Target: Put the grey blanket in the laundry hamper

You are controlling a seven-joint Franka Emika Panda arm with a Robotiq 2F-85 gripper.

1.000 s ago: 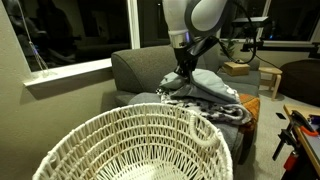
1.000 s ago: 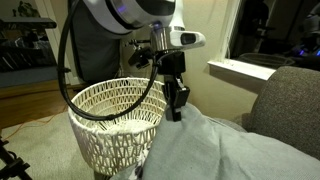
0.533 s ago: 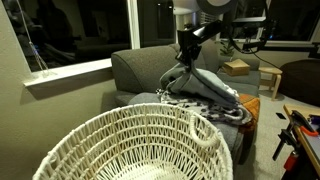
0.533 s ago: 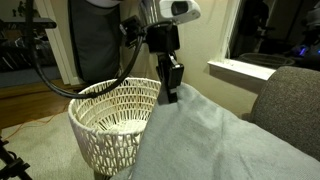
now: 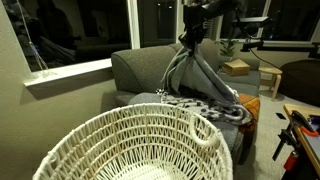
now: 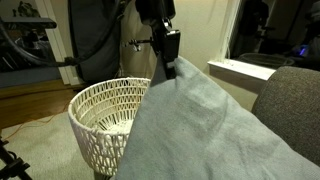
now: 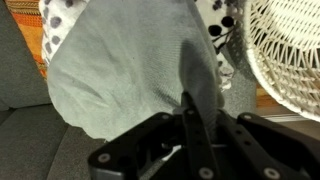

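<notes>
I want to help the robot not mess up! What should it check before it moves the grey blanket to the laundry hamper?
1. End effector shut on the grey blanket: ok.
2. Whole blanket off the sofa: not ok, its lower folds rest there.
3. Spotted blanket left lying on the sofa: ok.
4. Laundry hamper upright, mouth open: ok.
5. End effector over the hamper: not ok, it hangs over the sofa.
</notes>
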